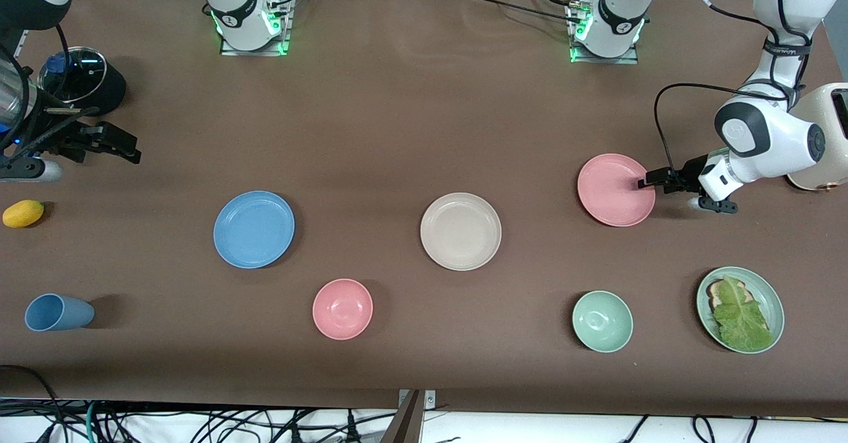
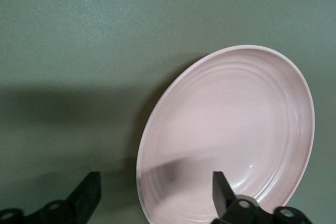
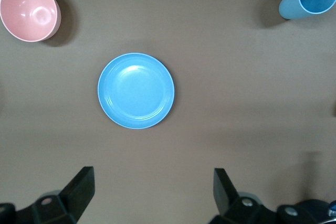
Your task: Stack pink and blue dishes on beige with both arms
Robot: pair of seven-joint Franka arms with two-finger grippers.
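The left gripper [image 1: 648,182], fingers spread, straddles the rim of the pink plate [image 1: 615,189], which lies empty toward the left arm's end. The right gripper [image 1: 126,148], also spread, hangs high above the empty blue plate [image 3: 136,91]. Between both plates sits the empty beige plate [image 1: 460,231]. Near the left gripper, a mint-green plate [image 1: 768,297] holds lettuce [image 1: 742,314].

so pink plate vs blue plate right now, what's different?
Colour: the pink plate is salmon, the blue plate light blue.
Place: pink lies toward the left arm's end of the table, blue toward the right arm's end.
Engagement: the open left gripper straddles the pink plate's rim; the open right gripper is up, well off the blue plate.
Shared: same size, flat on the table, empty, neither on the beige plate yet.
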